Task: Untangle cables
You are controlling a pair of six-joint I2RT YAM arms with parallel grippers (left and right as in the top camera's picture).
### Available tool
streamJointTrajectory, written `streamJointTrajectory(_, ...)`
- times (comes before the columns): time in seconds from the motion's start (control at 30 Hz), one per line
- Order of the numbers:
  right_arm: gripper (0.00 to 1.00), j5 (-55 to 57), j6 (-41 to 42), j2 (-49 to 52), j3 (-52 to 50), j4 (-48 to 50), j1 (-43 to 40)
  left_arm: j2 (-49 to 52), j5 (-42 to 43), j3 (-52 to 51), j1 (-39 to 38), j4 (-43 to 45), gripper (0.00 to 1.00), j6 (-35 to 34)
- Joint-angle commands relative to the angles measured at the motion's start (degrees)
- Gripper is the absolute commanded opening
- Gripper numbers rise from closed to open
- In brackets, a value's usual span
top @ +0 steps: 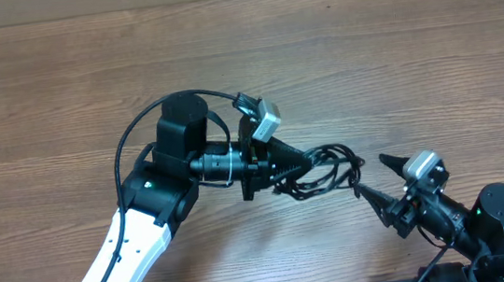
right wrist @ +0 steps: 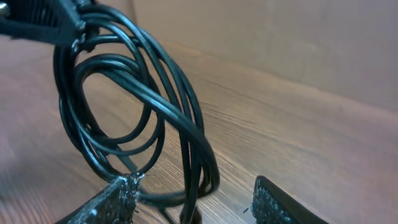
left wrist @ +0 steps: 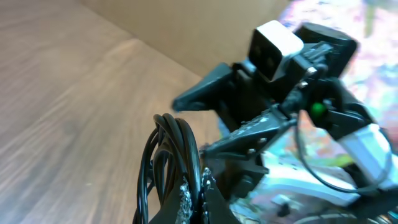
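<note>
At the centre of the table (top: 58,77), between the two arms, the cables (top: 332,174) are hanging as one tangled bunch of loops, with the lower turns staying well clear of the wood. The left gripper (top: 303,162) is clenching the top of the bunch, with several strands pinched together between its tips. The right gripper (top: 373,177) is standing released just beside the bunch, jaws spread wide. In the right wrist view one loop is dropping into the gap near the left-hand pad while nothing is being squeezed.

The cables are looking thin, round and smooth, with a black, slightly glossy sheath. They are probably light and limp, yet springy enough to be holding open curves rather than collapsing. The sheath is likely slippery against metal, so the rough, gritty pads (right wrist: 273,202) are suiting it well. The table is flat wood-grain board, matte and brown.

As to where to take hold, a single outer loop, apart from the crossing strands, is seeming the best place, since pinching the dense middle would be tightening the knot. Where each cord ends cannot be told from these views.
</note>
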Motion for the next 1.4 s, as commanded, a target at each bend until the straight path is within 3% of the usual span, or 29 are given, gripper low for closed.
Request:
streamJointTrajectory(0.0, 0.59, -3.65, -7.82, 0.07, 0.5, 0.57, 0.31, -0.46, 6.71, 1.66, 0.09, 0.48, 0.04, -0.2)
streamJointTrajectory(0.13, 0.56, -5.97, -13.14, 0.07, 0.5, 1.42, 0.33, -0.46, 6.69, 1.66, 0.09, 0.48, 0.04, -0.15)
streamJointTrajectory(0.23, 0.46, -5.95, -15.69, 0.07, 0.5, 1.7, 0.33, -0.46, 6.64, 1.66, 0.09, 0.48, 0.04, -0.04)
streamJointTrajectory(0.4, 0.15, -5.97, -15.76, 0.07, 0.5, 2.4, 0.33, -0.46, 6.45, 1.66, 0.09, 0.48, 0.04, 0.26)
streamJointTrajectory(0.43, 0.04, -5.97, -15.76, 0.07, 0.5, 2.51, 0.33, -0.46, 6.43, 1.66, 0.09, 0.48, 0.04, 0.24)
streamJointTrajectory(0.67, 0.04, -9.62, -15.76, 0.07, 0.5, 2.49, 0.33, -0.46, 5.42, 1.66, 0.09, 0.48, 0.04, 0.22)
streamJointTrajectory(0.8, 0.2, -9.79, -15.76, 0.07, 0.5, 2.49, 0.33, -0.46, 5.38, 1.66, -0.63, 0.55, 0.04, 0.24)
streamJointTrajectory(0.83, 0.19, -9.81, -15.76, 0.07, 0.5, 2.47, 0.33, -0.46, 5.35, 1.66, -1.03, 0.72, 0.04, 0.26)
streamJointTrajectory(0.93, 0.04, -9.81, -15.76, 0.07, 0.5, 2.47, 0.33, -0.46, 4.39, 1.66, -2.45, 1.46, 0.04, 0.22)
streamJointTrajectory(1.2, 0.04, -10.45, -15.74, 0.07, 0.5, 1.84, 0.33, -0.46, 2.43, 1.66, -3.23, 2.32, 0.04, 0.15)
streamJointTrajectory(1.37, 0.22, -10.73, -15.74, 0.07, 0.5, 1.86, 0.33, -0.46, 2.6, 1.66, -3.5, 2.34, 0.04, -0.04)
